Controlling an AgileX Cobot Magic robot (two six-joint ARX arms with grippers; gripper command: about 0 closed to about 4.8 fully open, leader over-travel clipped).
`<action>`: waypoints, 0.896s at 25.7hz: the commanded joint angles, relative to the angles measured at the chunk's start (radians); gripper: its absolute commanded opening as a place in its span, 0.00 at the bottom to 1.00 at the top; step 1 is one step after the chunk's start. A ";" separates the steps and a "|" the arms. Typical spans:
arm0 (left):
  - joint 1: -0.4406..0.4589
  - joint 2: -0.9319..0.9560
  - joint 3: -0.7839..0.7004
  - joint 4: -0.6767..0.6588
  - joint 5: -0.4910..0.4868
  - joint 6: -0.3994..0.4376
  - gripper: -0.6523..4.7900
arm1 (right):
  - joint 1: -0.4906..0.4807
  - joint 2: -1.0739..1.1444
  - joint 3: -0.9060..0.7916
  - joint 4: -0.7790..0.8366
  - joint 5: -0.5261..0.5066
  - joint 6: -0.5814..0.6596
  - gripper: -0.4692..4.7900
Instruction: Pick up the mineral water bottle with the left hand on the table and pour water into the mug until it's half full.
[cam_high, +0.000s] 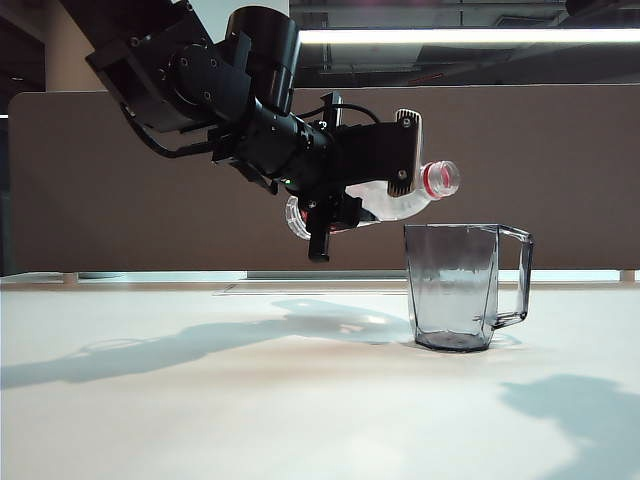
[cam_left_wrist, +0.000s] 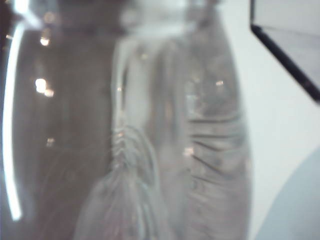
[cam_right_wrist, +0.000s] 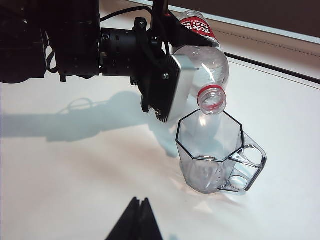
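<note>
1. White table (cam_high: 150, 400) stretches out under dim room light.
2. Mineral water bottle (cam_high: 400, 198) lies nearly level, mouth just above the mug (cam_high: 455, 290) rim.
3. Left hand (cam_high: 330, 205) clamps its body.
4. Right gripper (cam_right_wrist: 136, 220), fingers together, waits well apart.

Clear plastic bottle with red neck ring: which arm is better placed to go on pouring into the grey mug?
Left: its claw holds the tilted bottle over the mug. The right claw sits shut, apart.
</note>
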 joint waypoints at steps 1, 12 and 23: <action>-0.002 -0.013 0.010 0.066 0.003 0.016 0.44 | 0.000 -0.002 0.005 0.014 -0.002 -0.003 0.07; -0.001 -0.002 0.010 0.073 0.003 0.050 0.44 | 0.000 -0.003 0.005 0.015 -0.002 -0.003 0.07; 0.018 -0.002 0.011 0.074 0.003 0.068 0.44 | 0.000 -0.002 0.005 0.014 -0.002 -0.003 0.07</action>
